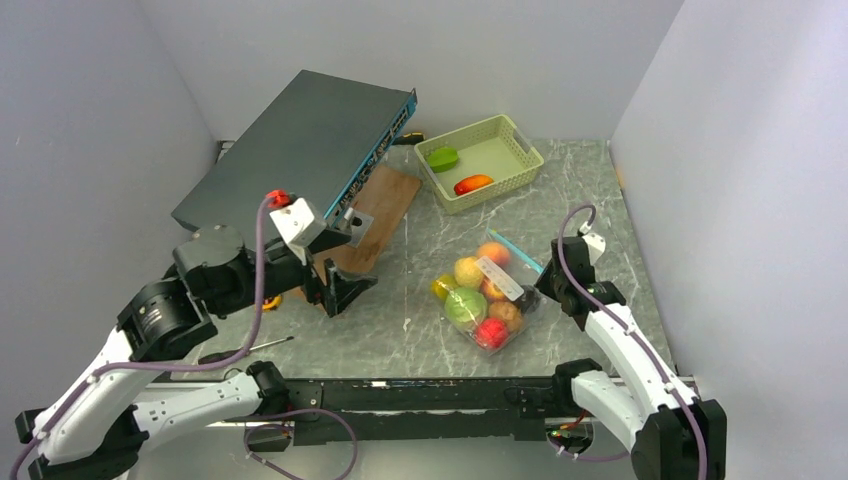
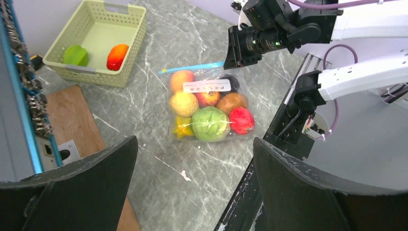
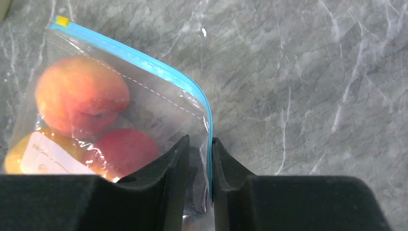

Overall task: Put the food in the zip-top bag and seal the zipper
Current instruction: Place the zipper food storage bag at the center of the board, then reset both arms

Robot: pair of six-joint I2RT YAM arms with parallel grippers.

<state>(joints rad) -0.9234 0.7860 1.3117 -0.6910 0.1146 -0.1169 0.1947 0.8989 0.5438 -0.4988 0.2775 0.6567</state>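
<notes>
The clear zip-top bag (image 1: pixel 485 295) lies on the marble table and holds several toy fruits: orange, yellow, light green and red. It also shows in the left wrist view (image 2: pixel 209 108) and the right wrist view (image 3: pixel 96 110). Its teal-blue zipper (image 3: pixel 144 62) curves down into my right gripper (image 3: pixel 200 140). The jaws stand a narrow gap apart astride the bag's corner, and the strip lies against the right finger. In the top view that gripper (image 1: pixel 548 283) is at the bag's right end. My left gripper (image 2: pixel 195 144) is wide open and empty, left of the bag.
A pale green basket (image 1: pixel 520 165) at the back holds a light green fruit (image 1: pixel 443 158) and an orange-red one (image 1: pixel 473 184). A dark grey box (image 1: pixel 300 150) leans over a wooden board (image 1: pixel 375 220) at the left. A screwdriver (image 1: pixel 245 348) lies near the front edge.
</notes>
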